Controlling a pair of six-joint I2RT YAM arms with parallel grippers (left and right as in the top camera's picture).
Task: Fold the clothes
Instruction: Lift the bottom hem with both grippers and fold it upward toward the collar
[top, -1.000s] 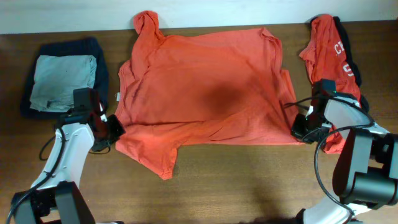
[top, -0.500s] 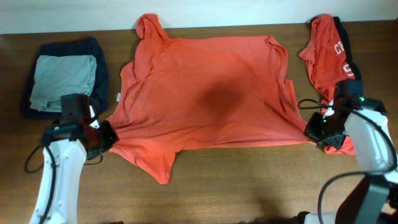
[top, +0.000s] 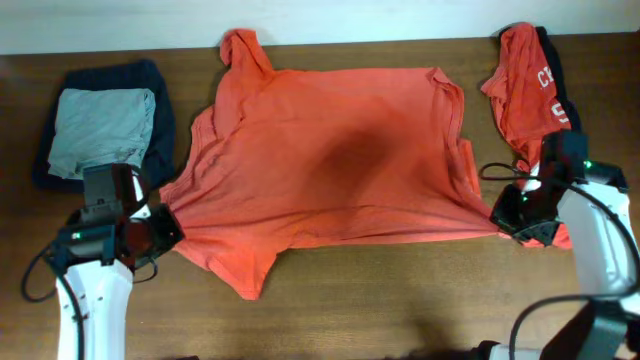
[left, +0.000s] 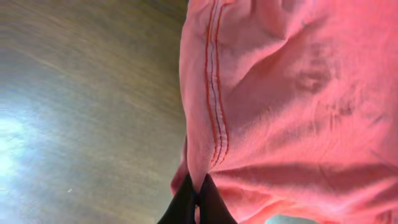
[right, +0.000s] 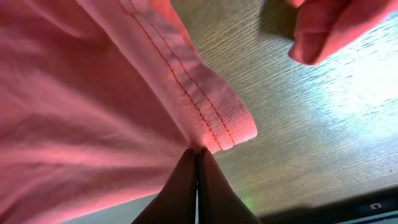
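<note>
A red-orange T-shirt (top: 330, 170) lies spread across the middle of the wooden table, back side up, no lettering showing. My left gripper (top: 168, 225) is shut on its shoulder by the collar; the left wrist view shows the fingers (left: 198, 193) pinching the cloth by the stitched collar (left: 214, 112). My right gripper (top: 500, 218) is shut on the lower right hem corner; the right wrist view shows the fingers (right: 198, 163) closed on the hem (right: 211, 121). The shirt is stretched taut between the two grippers.
A folded pale grey-blue garment (top: 100, 130) lies on a dark navy one (top: 160, 100) at the left. A crumpled red-orange shirt with white lettering (top: 525, 85) lies over a dark garment at the right, behind my right arm. Bare wood (top: 400, 290) runs along the front.
Both grippers have moved outward and up, pulling the shirt. The shirt's lower edge is now stretched straighter and the whole shirt has slid slightly toward the front.
</note>
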